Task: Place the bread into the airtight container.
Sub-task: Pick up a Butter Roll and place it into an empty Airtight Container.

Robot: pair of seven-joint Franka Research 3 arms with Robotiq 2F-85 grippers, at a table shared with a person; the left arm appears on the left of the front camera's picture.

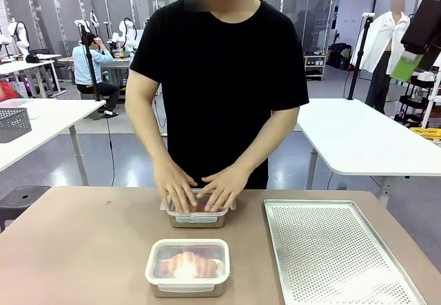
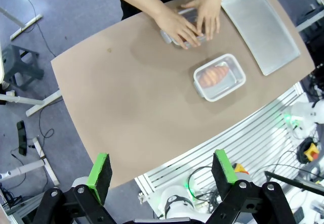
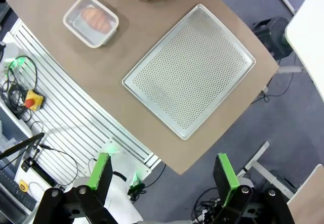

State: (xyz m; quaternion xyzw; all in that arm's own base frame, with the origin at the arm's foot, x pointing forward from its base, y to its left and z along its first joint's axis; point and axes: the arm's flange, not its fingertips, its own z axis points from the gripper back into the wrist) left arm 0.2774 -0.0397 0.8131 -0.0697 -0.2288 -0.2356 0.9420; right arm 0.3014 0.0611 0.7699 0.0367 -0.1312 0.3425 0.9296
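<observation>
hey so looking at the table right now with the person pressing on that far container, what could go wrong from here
1. The person's hands cover the far clear lidded container; an arm coming down there could hit them.
2. The near clear plastic container holding the golden bread sits near the table's front edge, so a nudge might push it off.
3. The perforated metal baking tray lies beside both containers; the open right gripper, descending, might clip its rim.

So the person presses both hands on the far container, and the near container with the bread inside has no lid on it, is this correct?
Not quite. The near container has its lid on; the front view shows the clear lid closed over the bread. The rest is correct: both of the person's hands press on the far container.
</observation>
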